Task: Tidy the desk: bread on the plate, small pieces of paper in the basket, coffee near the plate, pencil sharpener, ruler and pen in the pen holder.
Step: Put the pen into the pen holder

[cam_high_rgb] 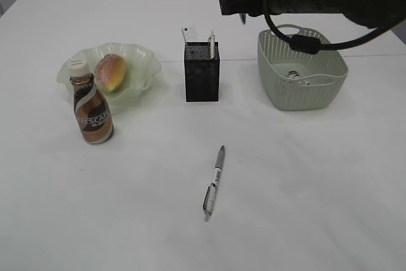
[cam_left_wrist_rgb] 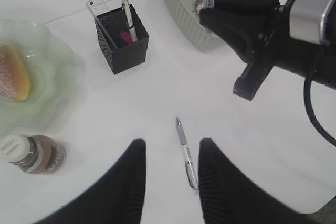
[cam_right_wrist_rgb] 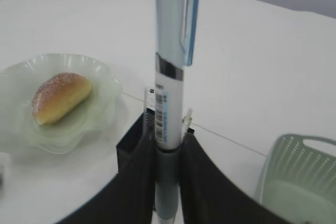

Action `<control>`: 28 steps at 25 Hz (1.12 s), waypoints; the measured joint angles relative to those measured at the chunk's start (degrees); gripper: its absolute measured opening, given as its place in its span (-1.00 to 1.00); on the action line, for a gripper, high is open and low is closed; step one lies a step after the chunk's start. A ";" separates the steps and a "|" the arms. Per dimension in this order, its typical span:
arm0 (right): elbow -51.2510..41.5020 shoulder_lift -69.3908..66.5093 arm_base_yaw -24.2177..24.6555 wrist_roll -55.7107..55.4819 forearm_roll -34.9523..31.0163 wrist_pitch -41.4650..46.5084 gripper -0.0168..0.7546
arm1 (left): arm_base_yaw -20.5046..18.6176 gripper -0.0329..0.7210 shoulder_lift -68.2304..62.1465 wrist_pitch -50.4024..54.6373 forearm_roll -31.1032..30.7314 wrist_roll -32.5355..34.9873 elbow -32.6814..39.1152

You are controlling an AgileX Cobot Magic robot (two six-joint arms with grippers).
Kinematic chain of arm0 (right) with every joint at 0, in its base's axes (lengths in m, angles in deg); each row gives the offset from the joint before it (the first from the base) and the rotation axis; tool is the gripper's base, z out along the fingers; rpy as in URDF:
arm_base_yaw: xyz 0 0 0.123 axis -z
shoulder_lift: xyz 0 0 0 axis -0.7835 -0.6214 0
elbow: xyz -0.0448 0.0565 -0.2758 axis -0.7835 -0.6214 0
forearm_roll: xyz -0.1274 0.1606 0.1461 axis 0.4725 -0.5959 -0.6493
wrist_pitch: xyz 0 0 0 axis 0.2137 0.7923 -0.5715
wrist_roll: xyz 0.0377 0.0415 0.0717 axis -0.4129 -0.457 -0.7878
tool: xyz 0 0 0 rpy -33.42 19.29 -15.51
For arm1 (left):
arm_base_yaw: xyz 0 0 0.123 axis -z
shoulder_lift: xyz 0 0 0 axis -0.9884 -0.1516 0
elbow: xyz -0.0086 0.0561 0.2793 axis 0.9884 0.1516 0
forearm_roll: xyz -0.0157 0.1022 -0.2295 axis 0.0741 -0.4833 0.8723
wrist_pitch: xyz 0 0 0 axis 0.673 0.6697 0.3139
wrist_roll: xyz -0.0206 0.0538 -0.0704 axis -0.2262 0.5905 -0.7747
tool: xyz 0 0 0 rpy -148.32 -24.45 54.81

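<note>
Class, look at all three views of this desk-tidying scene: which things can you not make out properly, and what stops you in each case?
- Basket contents: exterior view, too small and screened by the wall.
- Held pen tip: right wrist view, cut by the bottom edge between the right gripper fingers.
- Pen holder: right wrist view, mostly covered by those fingers.
- Coffee bottle label: left wrist view, seen from above, unreadable.
- Bread: left wrist view, cut by the left edge.

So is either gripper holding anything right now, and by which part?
The right gripper holds a pen upright, pinched near its lower end. The left gripper is open and holds nothing.
</note>
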 joint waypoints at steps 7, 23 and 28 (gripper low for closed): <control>-0.86 -1.17 1.00 0.00 0.00 -15.86 -0.65 | 0.00 -0.26 0.00 0.00 0.00 0.00 0.00; 2.14 -14.04 5.22 0.00 -6.89 -31.96 -0.65 | 0.00 -0.26 0.00 0.00 0.00 0.00 0.00; 7.85 -18.90 5.22 -0.70 -7.03 -32.19 -0.65 | 0.00 -0.26 0.00 0.00 -0.23 0.00 0.00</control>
